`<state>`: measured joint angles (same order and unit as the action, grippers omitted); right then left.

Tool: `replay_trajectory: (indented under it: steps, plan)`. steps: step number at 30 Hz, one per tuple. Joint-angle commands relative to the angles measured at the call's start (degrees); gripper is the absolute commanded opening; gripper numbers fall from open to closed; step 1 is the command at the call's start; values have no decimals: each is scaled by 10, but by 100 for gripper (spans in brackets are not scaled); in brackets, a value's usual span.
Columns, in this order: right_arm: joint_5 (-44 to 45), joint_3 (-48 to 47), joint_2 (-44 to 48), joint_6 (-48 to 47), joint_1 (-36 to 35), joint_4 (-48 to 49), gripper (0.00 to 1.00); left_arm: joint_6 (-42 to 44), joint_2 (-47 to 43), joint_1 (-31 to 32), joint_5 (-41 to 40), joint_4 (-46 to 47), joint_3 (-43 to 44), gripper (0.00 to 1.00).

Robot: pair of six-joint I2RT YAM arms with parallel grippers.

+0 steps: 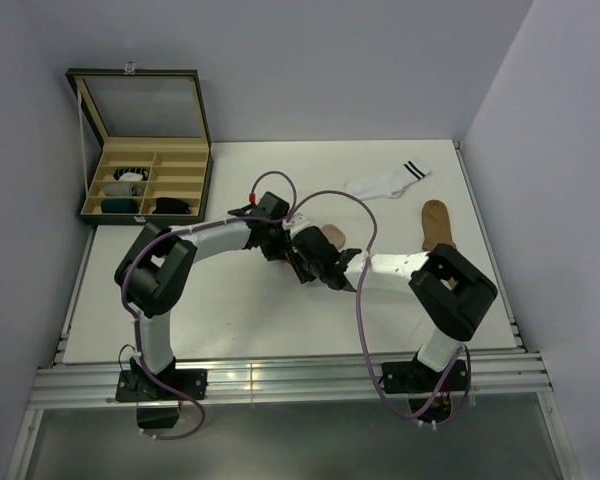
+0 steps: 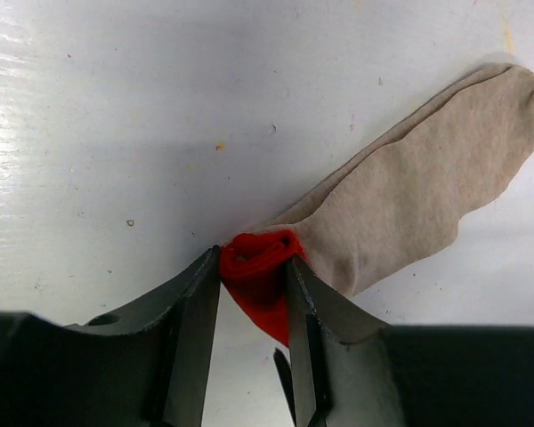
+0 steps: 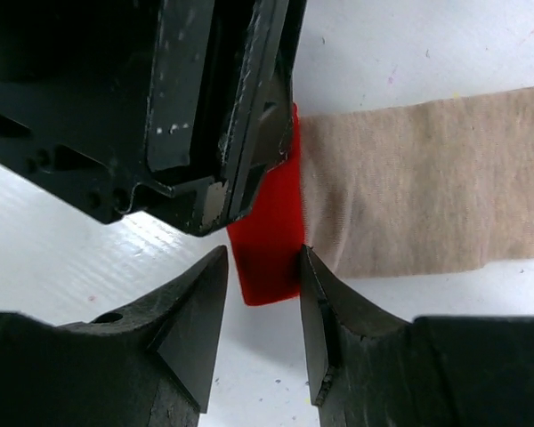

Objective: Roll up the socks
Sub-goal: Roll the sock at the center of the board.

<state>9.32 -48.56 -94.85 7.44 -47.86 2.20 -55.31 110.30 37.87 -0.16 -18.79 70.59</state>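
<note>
- Top view: the left gripper [image 1: 292, 243] and right gripper [image 1: 325, 265] are brought together at the middle of the table [image 1: 230, 320]. Only the toe end of the beige sock [image 1: 332, 234] is seen past them.
- A white sock [image 1: 385, 183] and a brown sock [image 1: 437, 224] lie well apart from the work, at the far right. The box [image 1: 145, 216] stands at the far left. Neither needs to be disturbed for this roll.
- Left wrist view: the left gripper is clamped on the red cuff [image 2: 265, 307], which is bunched between its fingers. The rest of the sock lies flat on the table, slanting away to the upper right.
- The roll is judged barely begun. The clamp is best kept firm and turned over toward the toe, so that the first fold is tight.
- Right wrist view: the right gripper's jaws stand apart, astride the cuff's near corner, and are not seen to pinch it. The left gripper sits just above, very close.
- This corner is probably best caught level with the other before turning, or the roll may come out skewed.
- With the two grippers so close, a knock between them is the likely risk, so small, matched turns are advised.
</note>
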Motion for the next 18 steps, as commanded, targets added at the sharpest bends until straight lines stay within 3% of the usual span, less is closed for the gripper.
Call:
replay_trajectory:
  steps: [1,8,11,12,14,18]
  plan:
    - [39,-22,-27,-35,-23,9,45,25,25,6,-12,-42,9,40]
    - [77,-28,-68,-39,-49,3,36,24,30,6,-5,-42,17,42]
    - [61,-18,-68,-25,-49,9,18,20,20,6,-14,-41,17,48]
    - [50,-16,-67,-21,-46,11,7,17,17,6,-18,-41,14,50]
    - [4,-9,-60,-5,-36,12,0,7,2,5,-29,-38,9,55]
    - [-138,14,-32,28,35,37,0,-22,-32,-3,-44,-26,-20,64]
